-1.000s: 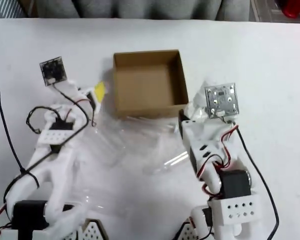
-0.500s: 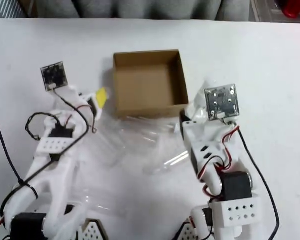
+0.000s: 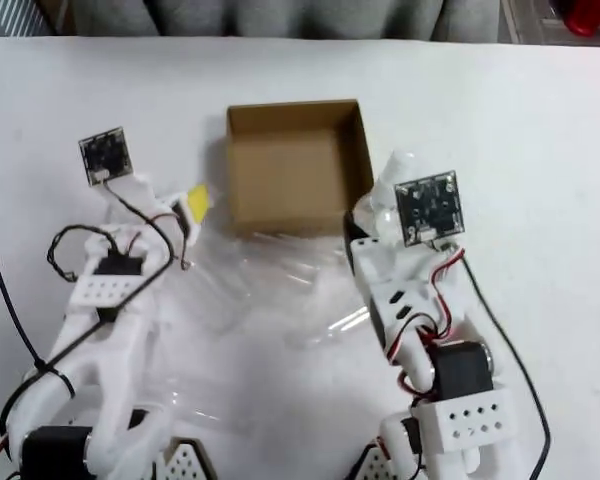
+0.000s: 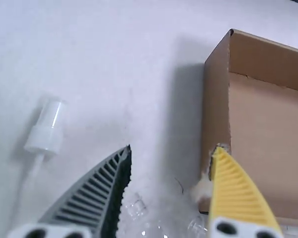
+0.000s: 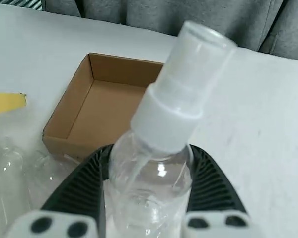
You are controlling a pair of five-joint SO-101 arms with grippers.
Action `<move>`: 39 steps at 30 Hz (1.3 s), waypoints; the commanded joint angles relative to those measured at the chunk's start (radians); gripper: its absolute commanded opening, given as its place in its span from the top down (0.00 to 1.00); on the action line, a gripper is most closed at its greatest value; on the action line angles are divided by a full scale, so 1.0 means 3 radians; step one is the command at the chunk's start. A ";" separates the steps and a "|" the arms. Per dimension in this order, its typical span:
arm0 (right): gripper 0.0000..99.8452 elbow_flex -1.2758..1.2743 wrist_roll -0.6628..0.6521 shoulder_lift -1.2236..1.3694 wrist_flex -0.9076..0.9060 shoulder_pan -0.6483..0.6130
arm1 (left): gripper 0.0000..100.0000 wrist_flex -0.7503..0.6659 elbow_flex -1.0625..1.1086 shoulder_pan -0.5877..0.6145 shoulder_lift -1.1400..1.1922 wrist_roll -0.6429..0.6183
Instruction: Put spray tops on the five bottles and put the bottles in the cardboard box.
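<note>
Looking down from the high view, the right arm has swung in toward the cardboard box [image 3: 292, 106] over the last second. The right gripper [image 3: 382, 205] is now just beside the box's near right corner rather than out to the side. The left arm has barely shifted, and the left gripper [image 3: 189, 204] sits near the box's left wall. A heap of clear bottles [image 3: 280, 272] lies on the table [image 3: 540, 120] between the arms. The box is empty.

In the left wrist view, the fingers of the left gripper [image 4: 172, 148] stand apart with nothing between them. A loose spray top [image 4: 44, 131] lies on the table off to one side, well short of them.

In the right wrist view, the right gripper [image 5: 150, 158] is clamped around a bottle [image 5: 149, 186] with its spray top [image 5: 186, 84] already on, and the box lies ahead. I'd say this first bottle is about to be dropped in, with the others still to cap.
</note>
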State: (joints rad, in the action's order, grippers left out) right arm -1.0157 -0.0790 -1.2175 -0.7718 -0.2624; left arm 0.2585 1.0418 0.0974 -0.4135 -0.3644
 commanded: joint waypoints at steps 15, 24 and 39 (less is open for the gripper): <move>0.98 -0.0757 -0.0031 0.0534 0.3194 -0.0560 | 0.75 0.0143 -0.0123 0.0182 -0.0146 0.0015; 0.98 0.0251 0.0598 0.2417 0.3900 -0.0540 | 0.75 -0.0082 -0.0107 0.0366 -0.0141 0.0010; 0.98 0.1626 0.0598 0.4360 0.4079 -0.0540 | 0.75 -0.0179 -0.0102 0.0437 -0.0141 0.0010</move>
State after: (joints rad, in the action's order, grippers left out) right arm -0.6414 0.1020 0.0621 0.4526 -0.4250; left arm 0.2386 1.0418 0.2156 -0.4135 -0.3644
